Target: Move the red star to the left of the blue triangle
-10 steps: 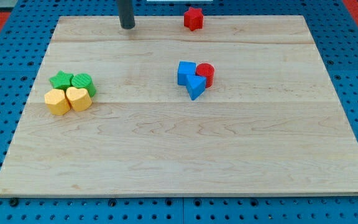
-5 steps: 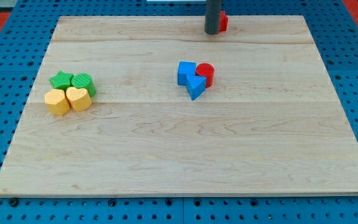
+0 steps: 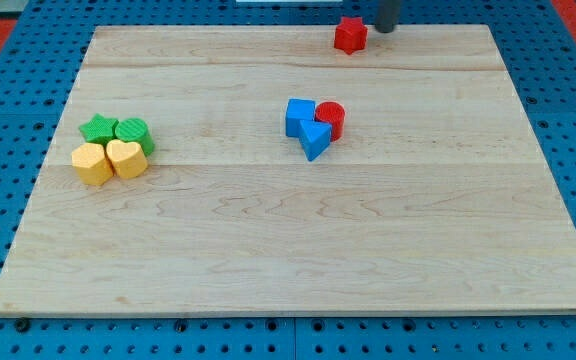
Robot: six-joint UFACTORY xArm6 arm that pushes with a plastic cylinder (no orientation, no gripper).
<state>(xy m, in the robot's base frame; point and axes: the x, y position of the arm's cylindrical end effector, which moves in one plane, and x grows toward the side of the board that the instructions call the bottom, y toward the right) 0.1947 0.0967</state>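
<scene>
The red star (image 3: 349,36) lies near the top edge of the wooden board (image 3: 268,250), right of centre. My tip (image 3: 385,29) is just to the star's right, at the view's top, a small gap apart from it. The blue triangle (image 3: 316,140) lies near the board's middle, touching a blue block (image 3: 300,116) on its upper left and a red cylinder (image 3: 331,119) on its upper right. The star is well above the triangle and slightly to its right.
At the view's left sits a cluster: a green star (image 3: 99,129), a green round block (image 3: 134,132), a yellow hexagon-like block (image 3: 92,164) and a yellow heart (image 3: 126,158), all touching.
My tip moved from the top left to the right, past the red star. The star shifted right along the top edge. The other blocks have not moved.
</scene>
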